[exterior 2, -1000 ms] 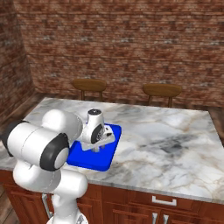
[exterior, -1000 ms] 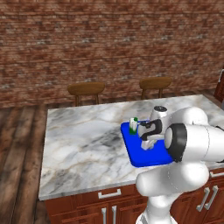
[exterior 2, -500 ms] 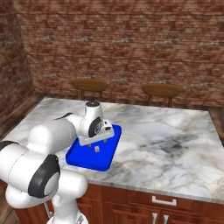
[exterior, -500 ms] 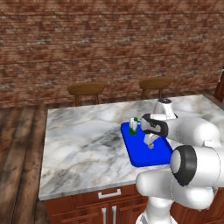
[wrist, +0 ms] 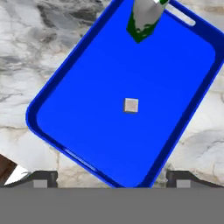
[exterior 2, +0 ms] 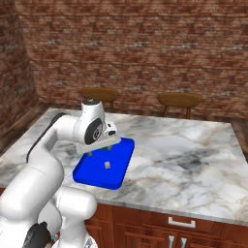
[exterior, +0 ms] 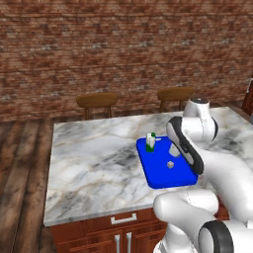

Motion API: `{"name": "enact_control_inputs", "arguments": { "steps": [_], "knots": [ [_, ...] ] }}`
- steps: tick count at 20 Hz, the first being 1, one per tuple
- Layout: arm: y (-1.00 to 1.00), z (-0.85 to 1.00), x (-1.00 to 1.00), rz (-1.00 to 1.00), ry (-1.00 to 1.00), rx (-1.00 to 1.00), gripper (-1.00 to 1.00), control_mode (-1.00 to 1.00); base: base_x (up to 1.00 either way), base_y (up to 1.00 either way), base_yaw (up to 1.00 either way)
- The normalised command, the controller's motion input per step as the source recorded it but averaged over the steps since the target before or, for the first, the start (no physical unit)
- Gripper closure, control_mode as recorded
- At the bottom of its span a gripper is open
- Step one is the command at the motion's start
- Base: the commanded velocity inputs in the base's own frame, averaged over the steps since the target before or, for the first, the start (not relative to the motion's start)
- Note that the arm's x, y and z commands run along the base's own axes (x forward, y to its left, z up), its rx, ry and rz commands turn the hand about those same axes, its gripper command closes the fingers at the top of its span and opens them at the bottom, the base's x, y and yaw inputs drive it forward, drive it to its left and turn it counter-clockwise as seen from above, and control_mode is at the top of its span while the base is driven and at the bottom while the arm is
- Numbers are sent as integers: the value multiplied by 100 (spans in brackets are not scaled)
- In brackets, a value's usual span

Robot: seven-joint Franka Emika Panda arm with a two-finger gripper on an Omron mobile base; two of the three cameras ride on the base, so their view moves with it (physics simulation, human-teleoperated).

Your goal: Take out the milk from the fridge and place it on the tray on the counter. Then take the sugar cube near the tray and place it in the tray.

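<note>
The blue tray lies on the marble counter. On its far end the milk stands upright, white with a green cap. The sugar cube rests near the tray's middle. In the right base view my gripper hovers open a little above the tray, with the sugar cube loose below it. The hand view looks straight down on the tray, the sugar cube and the milk. My gripper has its tips wide apart and nothing between them.
Two wooden stools stand behind the counter, in front of a brick wall. Bare marble spreads to the right of the tray in the right base view and to its left in the left base view.
The gripper opened and let go of the sugar cube, which now lies in the tray. The hand has since lifted a little above it.
</note>
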Motion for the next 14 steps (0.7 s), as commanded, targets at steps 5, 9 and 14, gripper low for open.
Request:
{"name": "enact_control_inputs", "arguments": {
  "steps": [5, 9, 14],
  "knots": [
    [22, 75, -79, -7, -15, 0, -100, -100, 0, 0, 0],
    [19, 71, -81, -9, -25, 0, -100, -100, 0, 0, 0],
    [9, 81, -75, -7, -29, 0, -100, -100, 0, 0, 0]
  ]
}}
